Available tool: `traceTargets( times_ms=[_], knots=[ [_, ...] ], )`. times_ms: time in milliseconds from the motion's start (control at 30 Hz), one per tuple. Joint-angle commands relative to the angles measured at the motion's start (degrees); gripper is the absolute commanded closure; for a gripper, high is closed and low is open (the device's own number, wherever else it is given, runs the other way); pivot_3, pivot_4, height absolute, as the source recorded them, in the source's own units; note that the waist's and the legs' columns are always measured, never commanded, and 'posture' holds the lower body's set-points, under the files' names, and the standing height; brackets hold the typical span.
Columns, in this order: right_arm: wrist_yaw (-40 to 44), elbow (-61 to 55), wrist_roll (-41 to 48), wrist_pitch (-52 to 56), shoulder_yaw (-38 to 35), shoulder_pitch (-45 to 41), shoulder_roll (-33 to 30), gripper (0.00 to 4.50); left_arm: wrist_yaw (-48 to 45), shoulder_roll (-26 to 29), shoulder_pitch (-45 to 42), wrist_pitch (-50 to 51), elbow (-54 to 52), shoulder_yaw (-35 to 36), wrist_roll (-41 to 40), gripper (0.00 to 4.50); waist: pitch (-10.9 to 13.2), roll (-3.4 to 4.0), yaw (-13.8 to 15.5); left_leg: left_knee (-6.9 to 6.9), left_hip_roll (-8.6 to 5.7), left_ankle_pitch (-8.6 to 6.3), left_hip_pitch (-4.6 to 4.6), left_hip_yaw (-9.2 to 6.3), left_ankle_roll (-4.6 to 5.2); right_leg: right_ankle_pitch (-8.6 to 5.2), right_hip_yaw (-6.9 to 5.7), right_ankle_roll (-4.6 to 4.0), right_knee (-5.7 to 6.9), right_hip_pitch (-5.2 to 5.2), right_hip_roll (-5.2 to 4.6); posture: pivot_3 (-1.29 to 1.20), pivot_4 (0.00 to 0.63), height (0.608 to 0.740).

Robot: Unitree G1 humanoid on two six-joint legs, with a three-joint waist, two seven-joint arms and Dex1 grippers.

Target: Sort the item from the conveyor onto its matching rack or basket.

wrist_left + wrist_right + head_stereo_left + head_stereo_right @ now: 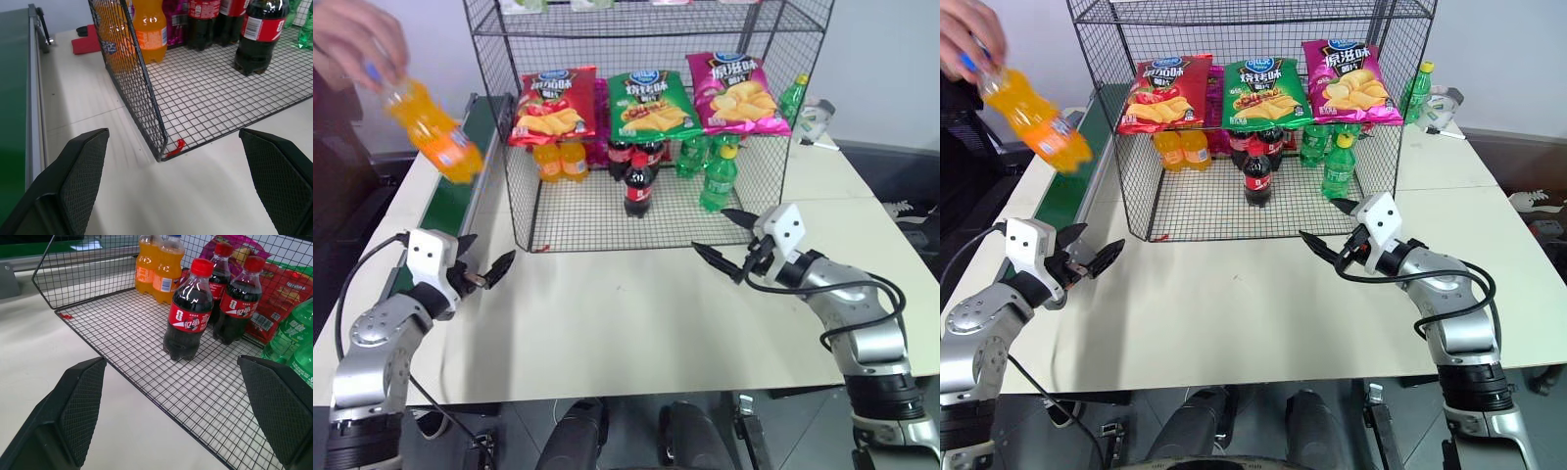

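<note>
Grippers nearest, low in the frame: left gripper at lower left beside the belt's near end, fingers spread wide, nothing between them; right gripper at right of centre, just outside the cage's open front, likewise spread and empty. Bare cream table between the two.

Further up, black wire rack across the centre: cola bottle standing alone on the mesh floor, more cola behind, green soda bottles to the right, orange bottles already shelved at the back left, chip bags hung above. Green conveyor running up the left side.

Farthest, upper left: orange soda bottle with blue cap, tilted, gripped by a person's hand above the belt, not yet lying on it, well apart from both grippers.

Risks, as judged: reaching early could mean meeting the hand or knocking the bottle mid-placement. Dropped at that slant, likely to roll on the belt or off over the side rail. Round, smooth plastic prone to slipping from a loose pinch. Carrying into the rack, easy to catch the wire wall or topple the lone cola. Wrong spot possible too, among cola or green instead of orange.
</note>
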Motion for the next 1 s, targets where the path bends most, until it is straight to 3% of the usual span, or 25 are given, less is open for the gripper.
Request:
traceTargets(
  times_ms=[33, 600, 1000],
  knots=[
    [-0.1, -0.2, -0.1, -1.7, 0.1, -1.7, 0.6, 0.00, 1.5, 0.1, -0.4, -0.4, -0.7, 1.7, 0.1, 0.04, 0.0, 0.00, 0.0, 0.00, 0.00, 0.00, 0.00, 0.00, 0.00, 0.00, 0.00, 0.00, 0.00, 0.00, 0.00, 0.00, 0.150, 0.740],
    [-0.9, -0.4, -0.2, -1.6, 3.0, -2.6, 2.8, 0.00, 13.7, -0.5, -3.4, 1.0, 3.9, 9.5, 0.3, 0.04, 0.0, 0.00, -0.1, -0.01, 0.01, 0.00, 0.00, -0.01, 0.00, 0.08, -0.01, 0.14, 0.01, -0.01, 0.03, 0.00, 0.150, 0.740],
    [-4.8, -1.5, -2.7, -0.8, 4.5, -3.0, 4.5, 0.00, 17.0, -0.8, -2.6, -0.5, 5.0, 11.4, 1.3, 0.04, 0.0, -0.01, 0.0, 0.02, 0.00, 0.00, 0.00, 0.00, 0.00, 0.09, -0.01, 0.16, 0.00, -0.05, 0.02, 0.00, 0.150, 0.740]
  ],
)
